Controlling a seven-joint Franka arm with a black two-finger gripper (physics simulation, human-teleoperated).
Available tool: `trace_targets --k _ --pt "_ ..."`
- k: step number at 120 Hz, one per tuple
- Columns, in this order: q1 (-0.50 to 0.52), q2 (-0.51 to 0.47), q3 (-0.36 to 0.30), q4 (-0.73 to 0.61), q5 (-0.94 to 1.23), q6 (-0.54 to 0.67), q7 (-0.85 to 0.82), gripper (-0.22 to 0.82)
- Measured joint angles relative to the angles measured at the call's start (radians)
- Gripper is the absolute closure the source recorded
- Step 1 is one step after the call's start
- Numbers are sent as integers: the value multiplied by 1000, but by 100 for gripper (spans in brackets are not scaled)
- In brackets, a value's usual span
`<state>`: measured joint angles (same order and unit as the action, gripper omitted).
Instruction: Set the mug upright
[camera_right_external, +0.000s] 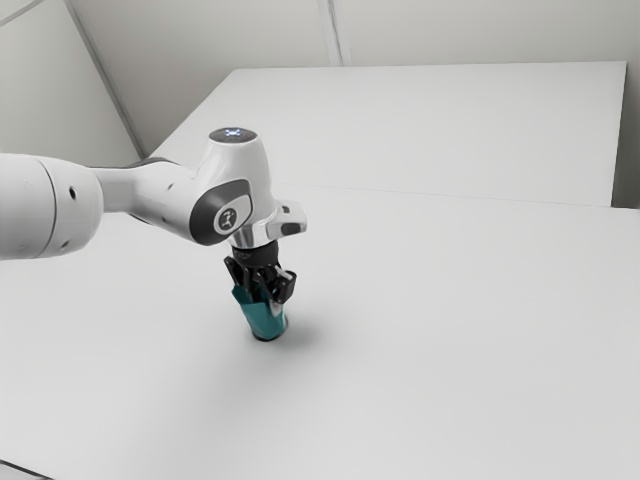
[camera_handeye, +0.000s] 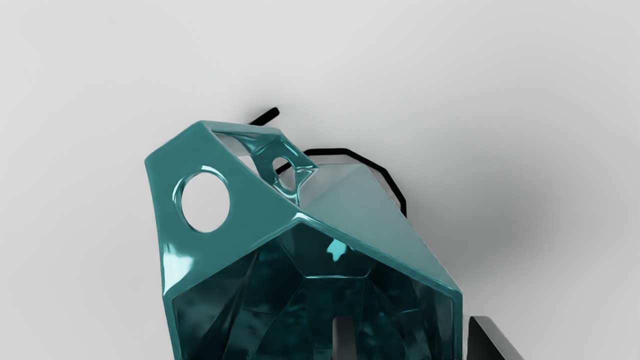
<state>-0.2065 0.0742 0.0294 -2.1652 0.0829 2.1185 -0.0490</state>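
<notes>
The fingers (camera_right_external: 285, 289) are apart, one inside the tipped blue-green mug (camera_right_external: 264, 319), one outside. They hide some of its top. The wrist view cuts it off. The round mark (camera_right_external: 228, 220) above it is too small to read.

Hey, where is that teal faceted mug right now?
The teal faceted mug is in the exterior view's left half, directly below the black two-finger gripper, one finger inside the mug's mouth.
</notes>
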Motion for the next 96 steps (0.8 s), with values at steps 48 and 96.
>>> trace_targets --k 48,96 --pt "-2 -142 0 0 1 -16 2 37" --pt "22 -36 0 378 -81 -272 2 10"
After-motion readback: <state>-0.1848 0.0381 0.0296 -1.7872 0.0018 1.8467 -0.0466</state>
